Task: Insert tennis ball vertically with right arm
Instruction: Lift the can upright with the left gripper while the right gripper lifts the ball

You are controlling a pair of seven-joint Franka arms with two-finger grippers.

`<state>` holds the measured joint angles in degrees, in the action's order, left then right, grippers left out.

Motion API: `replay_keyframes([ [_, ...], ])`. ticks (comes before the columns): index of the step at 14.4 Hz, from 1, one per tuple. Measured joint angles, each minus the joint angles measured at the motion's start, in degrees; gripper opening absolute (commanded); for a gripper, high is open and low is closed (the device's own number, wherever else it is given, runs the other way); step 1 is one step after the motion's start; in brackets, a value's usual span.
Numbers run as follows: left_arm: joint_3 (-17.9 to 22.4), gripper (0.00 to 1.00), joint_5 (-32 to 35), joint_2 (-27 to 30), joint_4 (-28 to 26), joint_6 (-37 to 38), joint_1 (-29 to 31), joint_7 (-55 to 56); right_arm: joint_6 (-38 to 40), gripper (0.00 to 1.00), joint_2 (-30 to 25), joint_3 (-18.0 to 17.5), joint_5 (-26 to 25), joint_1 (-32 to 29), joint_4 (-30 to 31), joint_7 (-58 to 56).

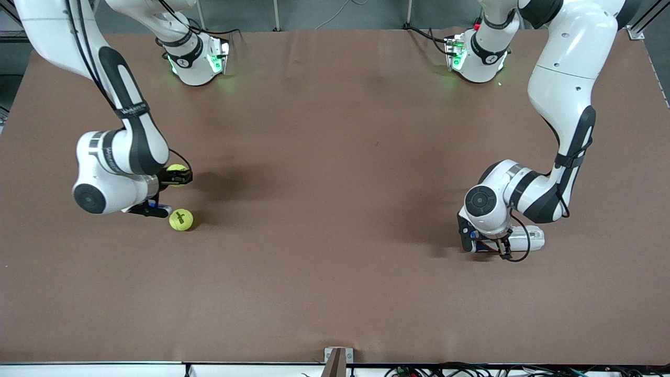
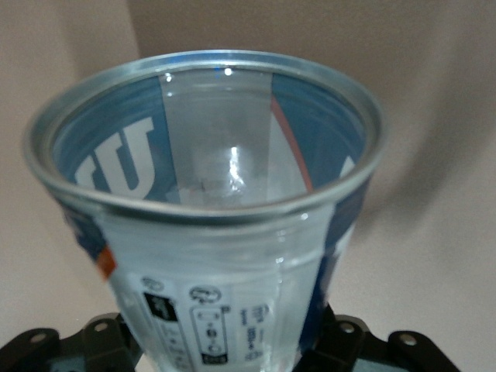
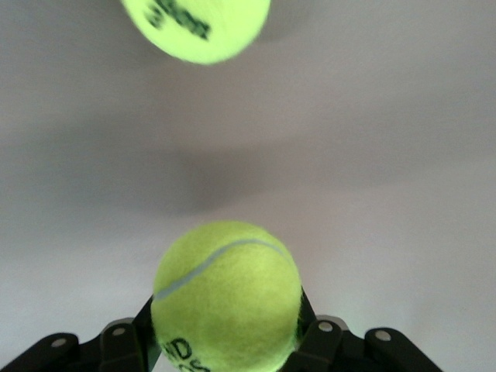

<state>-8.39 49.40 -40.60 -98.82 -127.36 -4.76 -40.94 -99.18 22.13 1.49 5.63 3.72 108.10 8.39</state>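
one brown tabletop (image 1: 335, 209) carries two white arms, one at each end, each low over it. the left end effector (image 2: 225, 349) is clamped on the one clear tennis-ball can (image 2: 209, 209), seen open-mouthed in the left wrist view. of two tennis balls, the right end effector (image 3: 225, 349) grips one (image 3: 226, 298) at the right arm's end, while the second tennis ball (image 1: 181, 219) rests on the tabletop just beside it, nearer the front camera.
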Motion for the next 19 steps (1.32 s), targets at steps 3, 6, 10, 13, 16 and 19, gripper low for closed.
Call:
replay_keyframes([
  [3,0.0,0.74,1.4,0.0,-0.1,-0.8,0.0,0.0,3.7,0.00,-1.0,0.2,0.1,-0.2,-5.9,0.1],
  [6,-0.2,0.74,1.6,0.0,0.3,-2.1,0.1,0.0,4.1,0.00,-1.2,0.3,1.3,-0.9,-9.3,3.0],
  [10,-3.9,0.73,-1.6,0.1,2.7,-2.8,0.3,0.5,4.1,0.00,-2.1,-0.2,1.9,-0.8,-11.4,8.3],
  [13,-7.0,0.73,-5.6,0.4,5.0,-2.8,0.3,0.5,4.1,0.00,-3.0,-0.5,3.6,-0.1,-12.2,13.2],
  [16,-10.0,0.73,-11.4,0.6,7.8,-3.0,0.3,0.5,4.1,0.00,-4.0,-0.7,4.6,1.7,-12.6,19.5],
  [19,-12.9,0.73,-19.2,0.6,10.1,-6.8,-0.4,0.5,3.7,0.00,-4.5,-0.9,6.3,4.3,-13.7,26.4],
])
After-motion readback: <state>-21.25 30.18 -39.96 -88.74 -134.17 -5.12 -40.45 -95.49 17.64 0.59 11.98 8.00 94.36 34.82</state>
